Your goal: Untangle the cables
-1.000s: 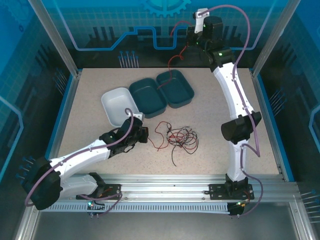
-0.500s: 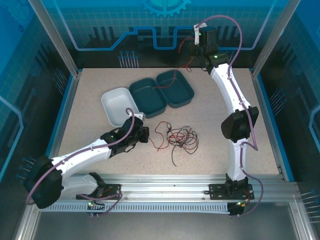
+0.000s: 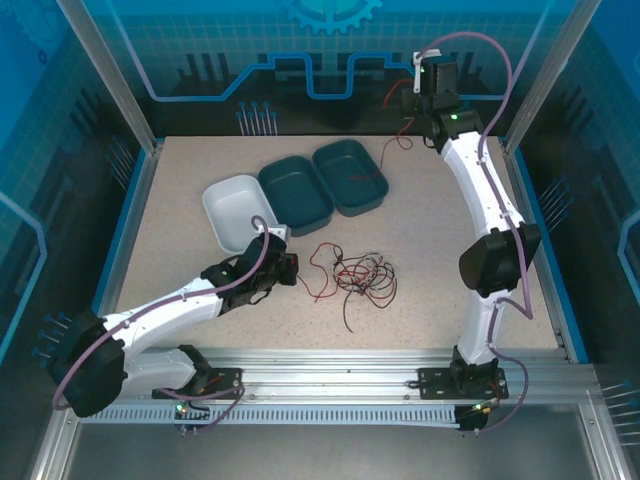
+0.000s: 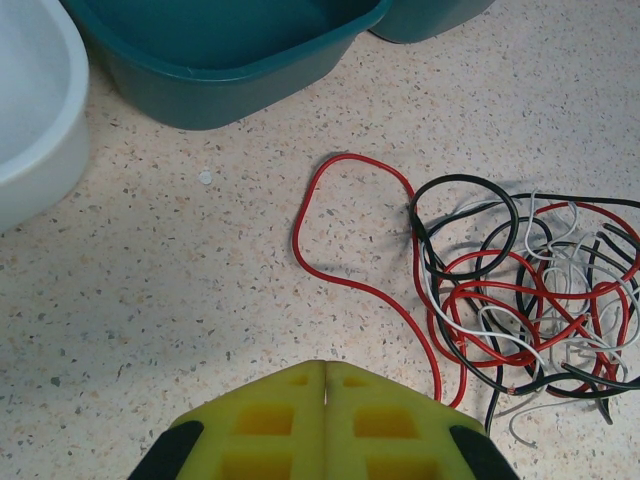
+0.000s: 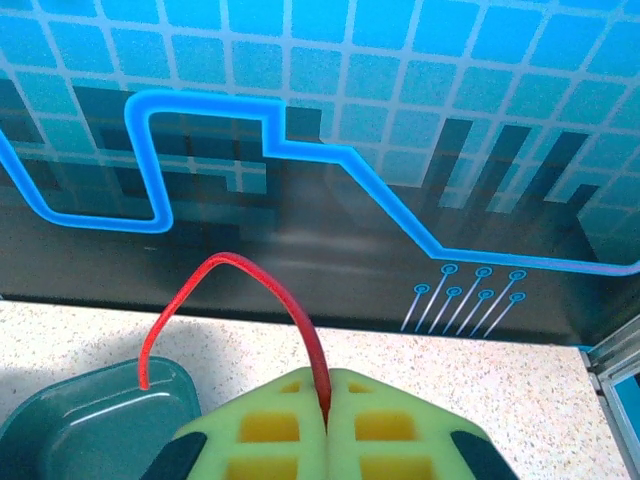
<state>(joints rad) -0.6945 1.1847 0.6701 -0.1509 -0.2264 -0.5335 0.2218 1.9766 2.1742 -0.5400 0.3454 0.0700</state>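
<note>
Pinching one red cable [image 5: 232, 262] between its closed pads, the right end effector [image 5: 327, 378] hangs raised over the far edge of the bench [image 3: 430, 250], close to the back wall. The cable arches up from the pads and drops, its free end over the right teal tray [image 3: 330, 165]. The other cables [image 4: 520, 290], red, black and whitish, lie tangled on the bench near its middle. The left end effector [image 4: 325, 370] sits low just left of that tangle, pads pressed together with nothing between them. A second teal tray [image 3: 296, 195] and a white tray [image 3: 232, 208] stand alongside.
</note>
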